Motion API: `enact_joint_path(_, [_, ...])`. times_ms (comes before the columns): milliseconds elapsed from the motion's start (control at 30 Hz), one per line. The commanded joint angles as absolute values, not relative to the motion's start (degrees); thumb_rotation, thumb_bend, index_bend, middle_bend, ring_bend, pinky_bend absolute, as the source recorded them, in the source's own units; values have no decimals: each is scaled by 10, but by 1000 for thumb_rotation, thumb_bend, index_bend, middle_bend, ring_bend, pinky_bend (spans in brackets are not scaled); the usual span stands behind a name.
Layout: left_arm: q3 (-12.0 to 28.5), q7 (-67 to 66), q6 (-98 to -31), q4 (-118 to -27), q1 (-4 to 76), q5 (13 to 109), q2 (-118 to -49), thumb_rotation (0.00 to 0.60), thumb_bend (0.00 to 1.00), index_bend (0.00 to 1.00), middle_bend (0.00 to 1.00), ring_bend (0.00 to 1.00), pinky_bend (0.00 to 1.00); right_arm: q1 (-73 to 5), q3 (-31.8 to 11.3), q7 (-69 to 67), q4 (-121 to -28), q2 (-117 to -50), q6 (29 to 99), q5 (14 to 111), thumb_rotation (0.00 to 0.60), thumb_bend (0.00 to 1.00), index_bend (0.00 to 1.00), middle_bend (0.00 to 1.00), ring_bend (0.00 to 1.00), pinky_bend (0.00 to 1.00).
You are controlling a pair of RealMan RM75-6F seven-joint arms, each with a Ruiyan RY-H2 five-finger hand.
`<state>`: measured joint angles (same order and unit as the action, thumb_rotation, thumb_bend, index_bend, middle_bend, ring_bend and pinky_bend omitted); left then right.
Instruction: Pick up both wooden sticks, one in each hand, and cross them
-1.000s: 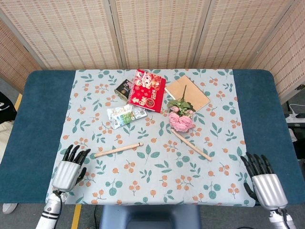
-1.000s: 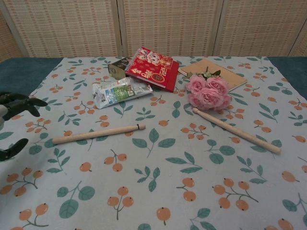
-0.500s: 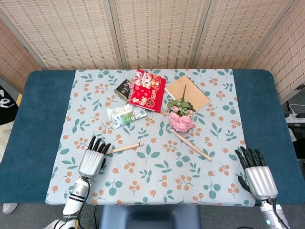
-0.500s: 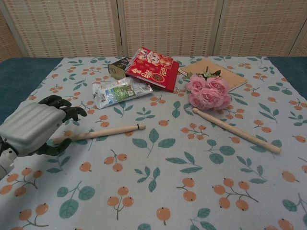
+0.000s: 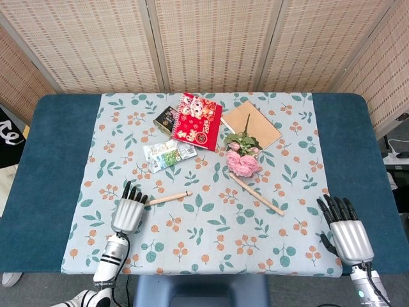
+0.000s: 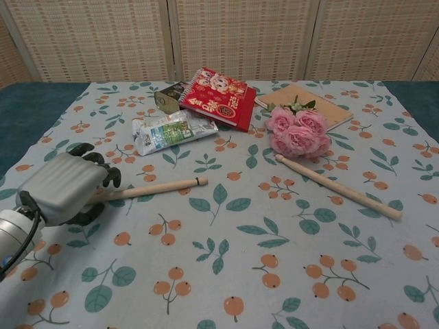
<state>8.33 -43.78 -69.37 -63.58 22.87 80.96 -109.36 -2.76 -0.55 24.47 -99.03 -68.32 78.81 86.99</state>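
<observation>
Woven screens are standing behind the flowery cloth (image 5: 211, 192) from the head. The left hand (image 5: 127, 211) has been moved onto the left stick (image 5: 169, 197), so grabbing is starting. The right hand (image 5: 348, 231) is being held open, away from the right stick (image 5: 257, 194).

From the chest, the left fingers are being curled over that stick's end; a real hold cannot be told. The right hand is out of view from there.

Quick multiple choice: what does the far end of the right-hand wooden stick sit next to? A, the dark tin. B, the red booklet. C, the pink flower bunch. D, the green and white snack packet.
C: the right-hand wooden stick runs up to the pink flower bunch, its far end right at the blossoms; whether it touches them cannot be told.
</observation>
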Motion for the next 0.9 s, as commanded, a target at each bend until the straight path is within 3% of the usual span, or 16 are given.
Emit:
enact_joint_path(33, [84,-447,-695,-627,233,802,-1099,600,421,352,373,187,107,-29,-5,243,-990,-683,787,868,600,292,0,0,0,0])
enact_joint_path(133, [84,-458,-697,-620,236,796,-1103,600,421,381,414,203,107,-30,-5,243,-990,-682,787,866,600,292,0,0,0,0])
enact_joint_path(333, [80,-459,-699,-602,242,793,-1111,600,421,538,593,296,104,-32,-3,246,-990,-683,788,863,600,292,0,0,0,0])
enact_joint_path(567, [75,-451,-701,-585,249,793,-1112,600,426,633,678,345,102,-37,-5,256,-983,-696,781,848,600,293,0,0,0,0])
enact_joint_path(767, [65,-395,-730,-583,251,822,-1100,600,508,787,822,434,101,-58,-28,315,-996,-725,766,809,600,292,3,0,0,0])
enact_joint_path(900, [48,-347,-750,-589,248,851,-1075,600,520,814,848,457,101,-80,-56,358,-1007,-765,764,778,600,292,56,68,0,0])
